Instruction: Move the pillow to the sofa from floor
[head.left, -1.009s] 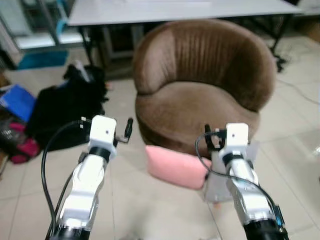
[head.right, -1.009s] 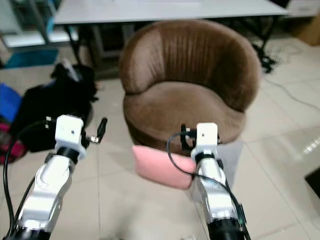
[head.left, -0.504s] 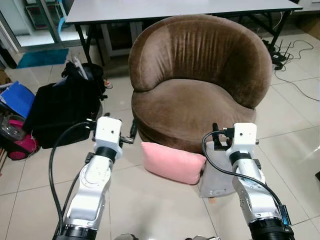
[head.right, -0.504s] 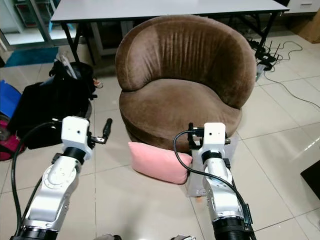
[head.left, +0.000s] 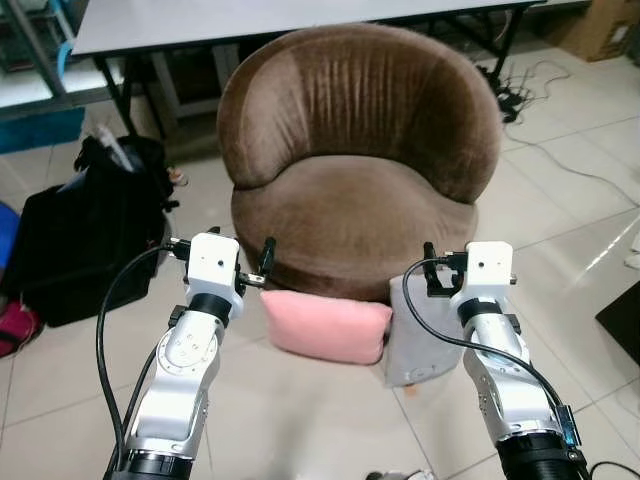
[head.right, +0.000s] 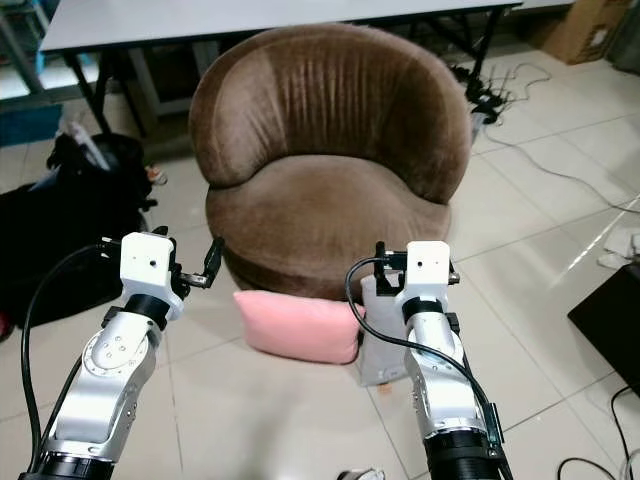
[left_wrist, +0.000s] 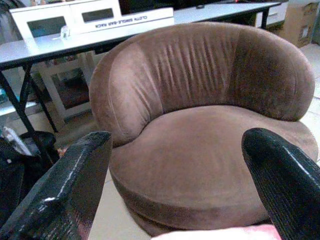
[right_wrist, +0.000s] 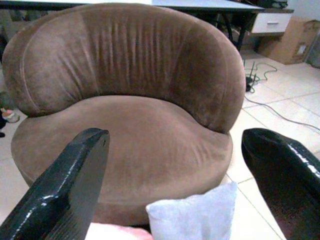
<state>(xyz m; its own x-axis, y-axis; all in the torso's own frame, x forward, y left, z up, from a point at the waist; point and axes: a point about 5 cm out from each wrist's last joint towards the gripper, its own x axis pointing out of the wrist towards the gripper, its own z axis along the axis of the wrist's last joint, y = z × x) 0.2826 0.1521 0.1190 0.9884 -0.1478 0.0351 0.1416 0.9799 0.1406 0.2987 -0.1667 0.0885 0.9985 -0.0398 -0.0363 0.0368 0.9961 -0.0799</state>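
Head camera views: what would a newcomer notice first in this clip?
A big round brown sofa chair stands centre, in front of a grey table. On the tiled floor against its base lies a pink pillow, with a pale grey pillow beside it on the robot's right. The left hand and right hand are raised either side, fingers open, holding nothing.
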